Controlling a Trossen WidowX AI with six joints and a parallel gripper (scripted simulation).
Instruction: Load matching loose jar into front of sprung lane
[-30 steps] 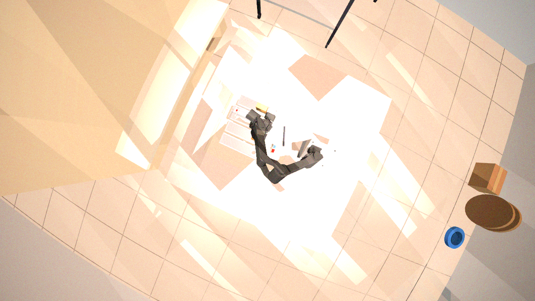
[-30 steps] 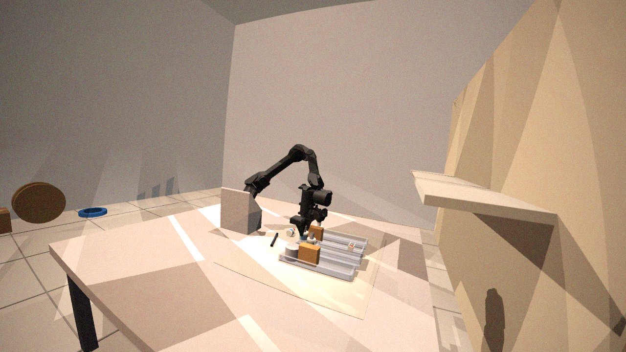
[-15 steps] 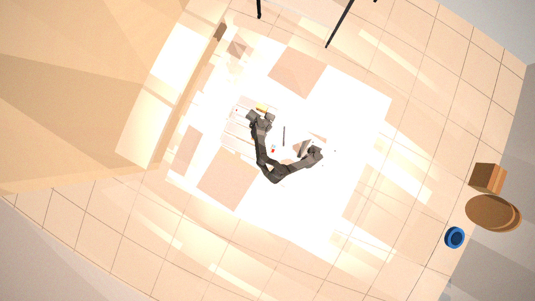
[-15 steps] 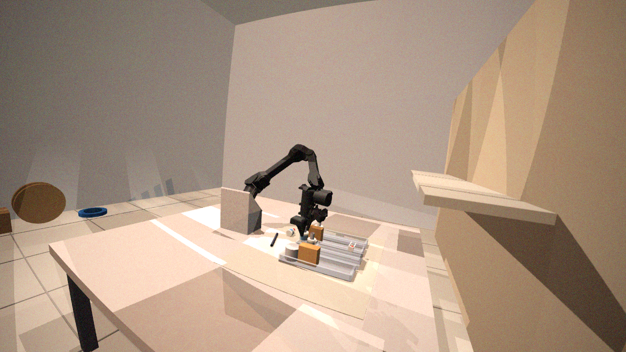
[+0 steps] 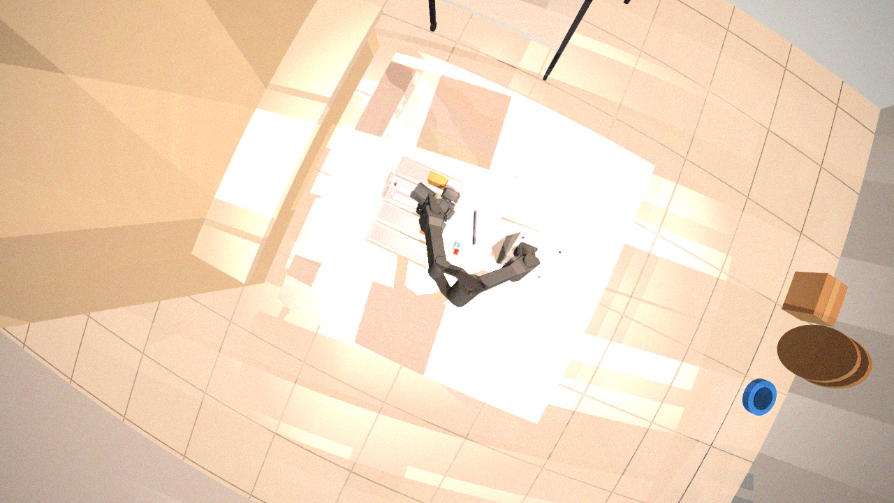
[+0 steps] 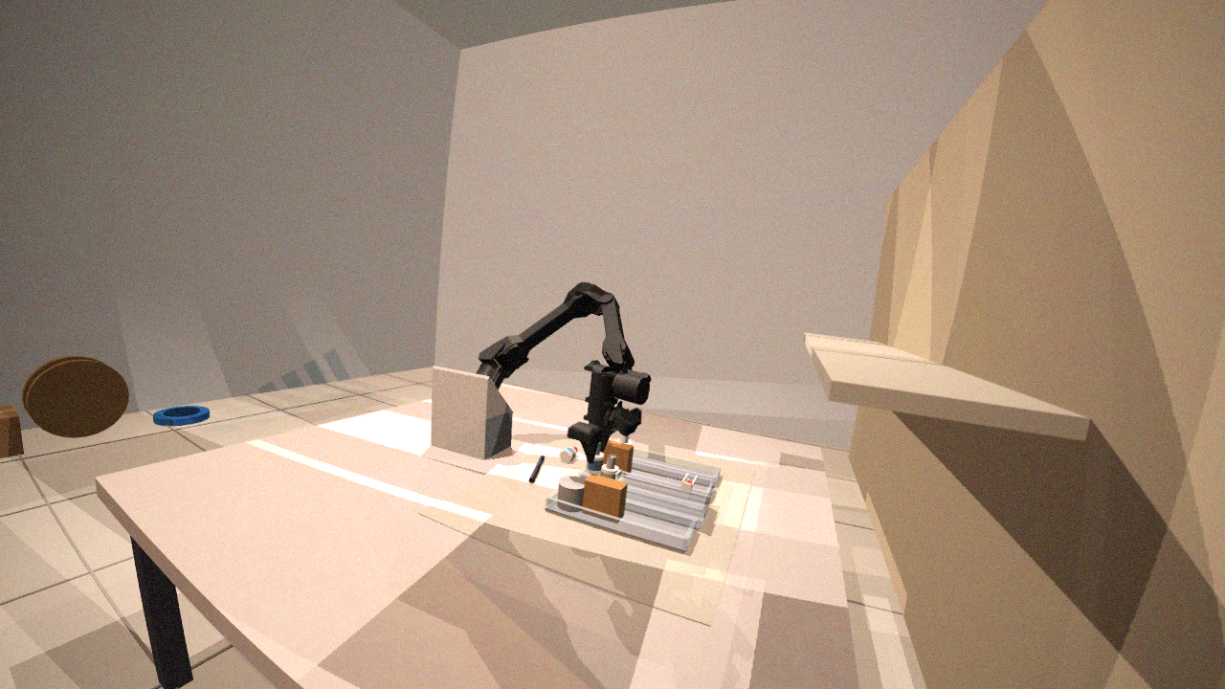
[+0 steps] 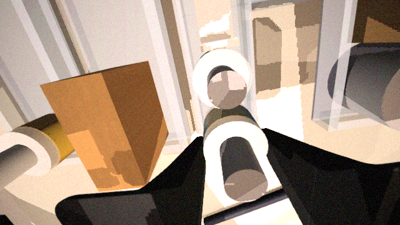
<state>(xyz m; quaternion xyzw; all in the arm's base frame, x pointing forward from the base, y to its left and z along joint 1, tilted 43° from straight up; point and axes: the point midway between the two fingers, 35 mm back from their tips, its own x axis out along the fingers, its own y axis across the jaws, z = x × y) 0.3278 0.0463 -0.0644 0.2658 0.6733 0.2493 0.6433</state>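
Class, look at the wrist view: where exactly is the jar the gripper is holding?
In the wrist view the held jar sits low at centre between the black fingers, directly in front of the matching jar, with the orange box to its left.

Grey walls, tiled floor (sun-patched), a wooden shelf at one side.

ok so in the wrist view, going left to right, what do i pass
yellow jar → orange box → held jar in the pincer, its match right behind it → big grey can
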